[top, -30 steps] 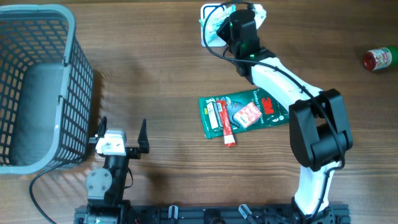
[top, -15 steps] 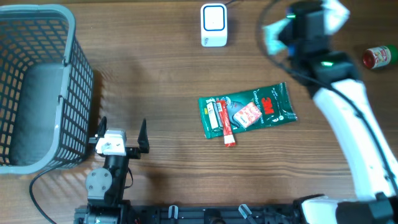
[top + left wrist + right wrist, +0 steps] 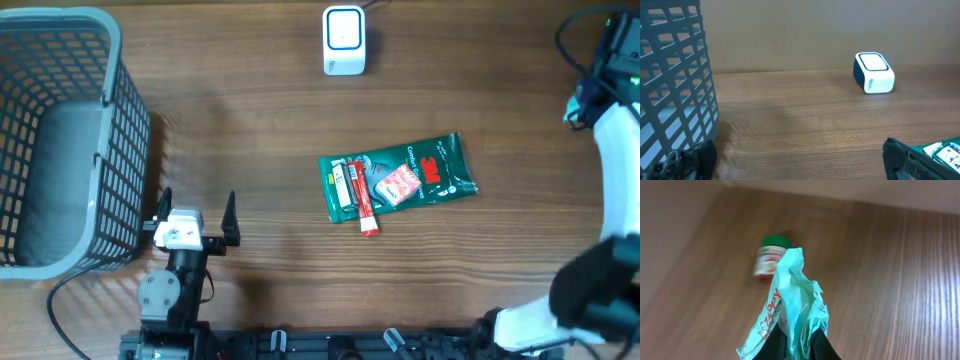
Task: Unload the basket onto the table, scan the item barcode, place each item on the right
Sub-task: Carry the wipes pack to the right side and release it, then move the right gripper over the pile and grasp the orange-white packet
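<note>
- Where the right wrist camera looks down, the right gripper point(image 3: 792, 344) has its two dark fingers point(image 3: 771, 349) pressed tight on the bottom of a thin, pale green packet point(image 3: 790, 297).
- The packet is crinkly and sticks up from the fingers. It has red and blue letters on it, and the red ones read "ZAPPY".
- It is held up in the air over the brown wooden table point(image 3: 880, 280).
- Behind the packet, a little jar point(image 3: 769, 257) with a green lid and a red label lies on its side on the table. It looks blurry.
- From above, the right arm point(image 3: 618, 150) is at the far right side of the table, and the picture's edge cuts part of it off.
- The white scanner box point(image 3: 343, 40) sits at the far edge of the table, in the middle. It is well apart from the right arm.
- A dark green flat pack point(image 3: 420, 172) lies in the middle of the table, with small tubes point(image 3: 366, 205) on its left end.
- The left gripper point(image 3: 197, 205) sits near the front edge, just beside the grey basket point(image 3: 128, 140). Its fingers are spread wide with nothing between them.
- The left wrist camera sees the basket wall on its left and the scanner box far off on its right.
</note>
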Motion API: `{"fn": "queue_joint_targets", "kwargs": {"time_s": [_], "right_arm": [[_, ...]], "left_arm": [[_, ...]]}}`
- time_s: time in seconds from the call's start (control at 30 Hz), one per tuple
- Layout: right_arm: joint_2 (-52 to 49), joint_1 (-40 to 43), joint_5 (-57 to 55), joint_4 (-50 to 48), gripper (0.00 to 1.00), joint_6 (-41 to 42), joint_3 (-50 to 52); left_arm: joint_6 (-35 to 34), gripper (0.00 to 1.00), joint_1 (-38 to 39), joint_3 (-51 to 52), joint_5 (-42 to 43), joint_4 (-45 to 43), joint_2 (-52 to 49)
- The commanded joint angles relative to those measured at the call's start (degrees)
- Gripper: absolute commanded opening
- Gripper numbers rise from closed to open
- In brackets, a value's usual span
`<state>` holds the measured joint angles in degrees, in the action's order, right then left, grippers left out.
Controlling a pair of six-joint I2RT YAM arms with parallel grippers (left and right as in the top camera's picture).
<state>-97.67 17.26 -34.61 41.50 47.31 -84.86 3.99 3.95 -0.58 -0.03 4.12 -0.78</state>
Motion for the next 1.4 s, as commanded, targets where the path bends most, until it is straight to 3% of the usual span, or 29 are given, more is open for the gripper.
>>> {"fn": "queue_joint_targets", "kwargs": {"time_s": [0.0,0.2,0.3,0.4,0.43,0.47,0.67,0.83,1.03,1.17,1.37], "right_arm": [[-8.72,4.92,-0.83,0.00,0.05,0.63,0.22],[-13.99,11.54,5.99,-1.99,0.05,0.66,0.22],[-13.99,13.44,5.99,-5.14,0.18,-1.75,0.22],[-13.92,14.45,5.99,-6.99,0.51,-4.09,-0.20],[-13.86,14.43,6.03,-6.99,0.79,-4.26,-0.44],[-13.70,14.43,6.27,-6.91,1.00,-4.33,-0.63],[-7.78,14.21,20.57,-5.81,1.00,-5.35,-0.83],[2.23,14.14,41.79,1.31,0.99,-4.59,-0.83],[6.62,11.39,51.21,14.03,1.00,-2.34,-0.81],[6.60,2.58,51.21,21.70,1.00,-4.59,-0.09],[6.60,-15.74,49.16,21.09,0.99,-10.29,-0.09]], "left_arm": [[-0.33,1.00,-0.22,0.26,0.87,0.17,0.50],[-0.33,1.00,-0.22,0.26,0.87,0.17,0.50],[-0.33,1.00,-0.22,0.26,0.87,0.17,0.50],[-0.33,1.00,-0.22,0.26,0.87,0.17,0.50],[-0.33,1.00,-0.22,0.26,0.87,0.17,0.50],[-0.33,1.00,-0.22,0.26,0.87,0.17,0.50],[-0.33,1.00,-0.22,0.26,0.87,0.17,0.50],[-0.33,1.00,-0.22,0.26,0.87,0.17,0.50],[-0.33,1.00,-0.22,0.26,0.87,0.17,0.50],[-0.33,1.00,-0.22,0.26,0.87,0.17,0.50],[-0.33,1.00,-0.22,0.26,0.87,0.17,0.50]]}}
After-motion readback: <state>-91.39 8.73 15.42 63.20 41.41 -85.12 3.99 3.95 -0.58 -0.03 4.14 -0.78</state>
